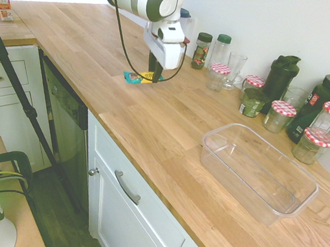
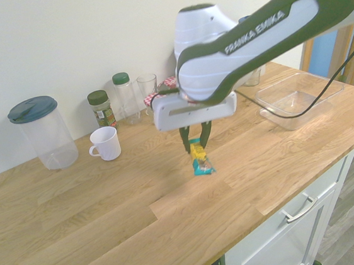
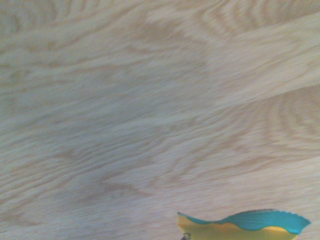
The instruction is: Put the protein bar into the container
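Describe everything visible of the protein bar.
The protein bar is a small, flat oblong in a shiny-looking wrapper, yellow in the middle with teal ends; the end seen in the wrist view is wavy-edged. It is at the wooden countertop, well away from the clear plastic container, with the gripper's fingers closed on its yellow middle.

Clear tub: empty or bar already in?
Empty: bare wood shows through the tub's clear base; the bar is outside.

1. Desk (image 1: 170,130): wood, smooth, visible grain.
2. Container (image 1: 255,177): clear plastic, glossy.
3. Protein bar (image 2: 200,159): thin, shiny wrapper, crimped end.
4. Jars (image 1: 279,117): smooth glass.
5. Drawer handle (image 1: 127,187): metal.
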You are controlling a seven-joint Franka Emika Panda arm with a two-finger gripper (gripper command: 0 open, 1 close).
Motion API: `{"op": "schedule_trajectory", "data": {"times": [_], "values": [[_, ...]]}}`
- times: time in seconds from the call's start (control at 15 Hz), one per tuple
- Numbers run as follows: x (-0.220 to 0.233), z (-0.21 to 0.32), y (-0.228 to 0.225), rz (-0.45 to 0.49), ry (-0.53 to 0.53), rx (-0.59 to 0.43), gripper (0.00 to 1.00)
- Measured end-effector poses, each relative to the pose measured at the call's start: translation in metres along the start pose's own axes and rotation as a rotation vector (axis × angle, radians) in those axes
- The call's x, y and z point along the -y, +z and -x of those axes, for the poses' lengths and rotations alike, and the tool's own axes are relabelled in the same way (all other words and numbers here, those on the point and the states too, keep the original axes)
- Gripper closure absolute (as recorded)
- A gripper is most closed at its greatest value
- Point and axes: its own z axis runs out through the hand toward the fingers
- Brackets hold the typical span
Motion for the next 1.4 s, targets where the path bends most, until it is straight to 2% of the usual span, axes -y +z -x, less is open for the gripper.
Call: {"op": "schedule_trajectory", "data": {"times": [0.27, 0.6, 0.87, 1.2, 1.27, 1.4], "values": [[-0.050, -0.090, -0.055, -0.037, 0.080, 0.009, 1.00], [-0.113, -0.183, -0.068, -0.046, 0.177, 0.033, 1.00], [-0.155, -0.229, -0.067, -0.047, 0.221, 0.039, 1.00], [-0.181, -0.256, -0.062, -0.044, 0.251, 0.042, 1.00], [-0.183, -0.259, -0.060, -0.042, 0.252, 0.047, 0.00], [-0.186, -0.263, -0.053, -0.038, 0.265, 0.052, 0.00]]}}
